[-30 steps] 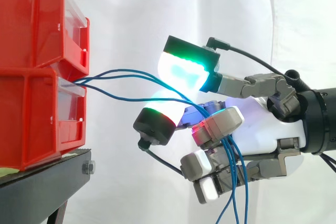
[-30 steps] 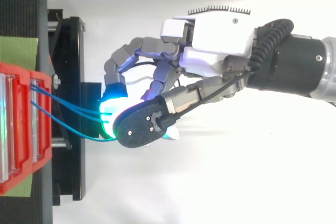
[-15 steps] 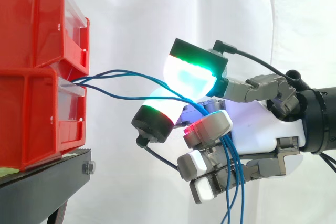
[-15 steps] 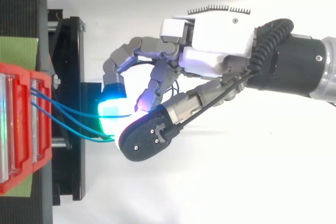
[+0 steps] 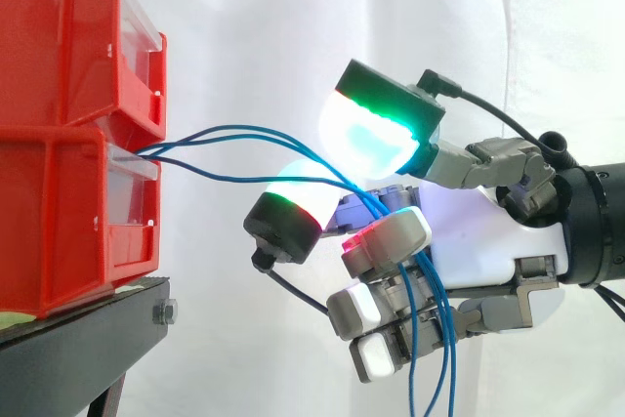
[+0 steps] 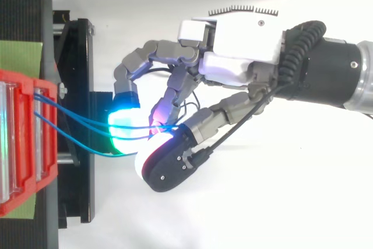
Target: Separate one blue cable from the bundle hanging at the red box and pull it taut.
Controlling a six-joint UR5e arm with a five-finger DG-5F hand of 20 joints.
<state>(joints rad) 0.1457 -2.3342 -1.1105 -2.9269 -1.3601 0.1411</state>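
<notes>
Hand: the hand (image 5: 488,241) comes in from 3 o'clock in the side view with its lower fingers (image 5: 386,241) clenched into a hook round the cable bundle. A large green-and-cyan pad (image 5: 371,139) stands clear at 12 o'clock of them, touching no strand that I can see.
Second pad: a white tip with a black back (image 5: 288,222) points toward 9 o'clock, just under the strands. I cannot tell whether it touches them.
Blue cables: I count three blue cables (image 5: 234,128), as far as I can tell. They leave the bins, cross the open gap toward 3 o'clock and dip into the curled fingers. Their loose tails drop toward 6 o'clock past the palm.
Slack: the span bows upward and sags, so nothing is taut.
Top view: the strands (image 6: 76,112) fan a little at the bins and converge between the glowing pads.
Red bins: the red bins (image 5: 59,124) are stacked two high at 9 o'clock of the hand, and the cables come out at the seam between them.
Stand: the black stand (image 5: 78,349) sits beneath the bins.
Backdrop: a white curtain (image 5: 244,26).
Step in hand: I judge this to be the separating step, with the whole bundle hooked and no single strand isolated.
Next move calls for: pinching one strand alone between a pad and a finger and letting the others slip free. The hand then draws toward 3 o'clock, away from the bins, until that strand runs straight.
</notes>
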